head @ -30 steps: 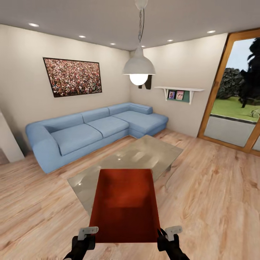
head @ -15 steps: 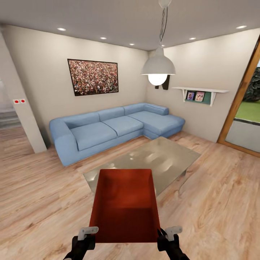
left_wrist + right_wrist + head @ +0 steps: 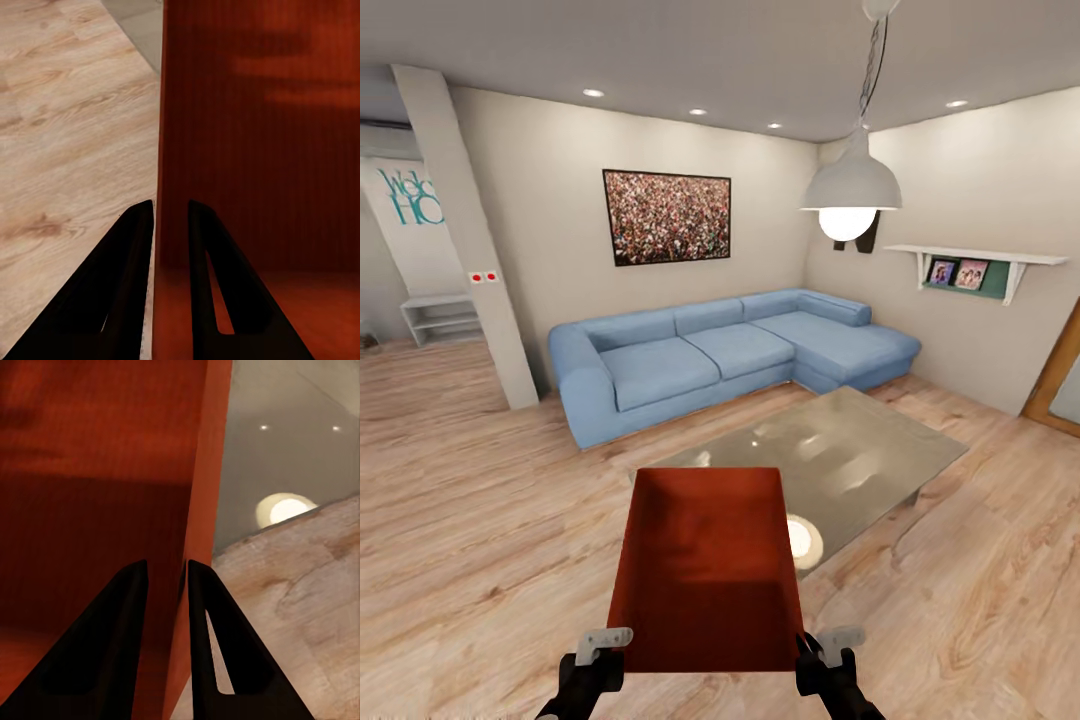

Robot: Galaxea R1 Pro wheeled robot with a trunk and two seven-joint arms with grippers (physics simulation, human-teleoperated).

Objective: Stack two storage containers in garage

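On the far wall at the left of the head view, pale teal lettering point(image 3: 415, 195) is partly seen beside a white pillar point(image 3: 470, 235); only "Wel" over "HO" can be read. Two small red dots point(image 3: 484, 276) are marked on the pillar, and no other writing can be made out.

Compared with half a second ago, the whole room is seen shifted to the right, which is taken as a turn of the camera: the white low shelf unit point(image 3: 442, 318) and the lettering have come into view, while the wood-framed glass door point(image 3: 1063, 385) has almost left the picture. The bin and both grippers are placed as before.

An orange-red rectangular lidless storage container point(image 3: 705, 570) is held out in front of the robot, above the light wood plank floor point(image 3: 480, 540) of the living room and before the edge of a glass coffee table point(image 3: 840, 460). Its left wall is pinched by the left gripper point(image 3: 603, 640), one finger inside and one outside, as is shown in the left wrist view point(image 3: 159, 225). Its right wall is clamped likewise by the right gripper point(image 3: 828, 640), seen in the right wrist view point(image 3: 184, 585).

Behind the table a light blue corner sofa point(image 3: 730, 355) is set against cream walls, beneath a framed speckled picture point(image 3: 667, 216). A white pendant lamp point(image 3: 852, 190) is hung from the ceiling, and two small photo frames are stood on a white wall shelf point(image 3: 978, 260).
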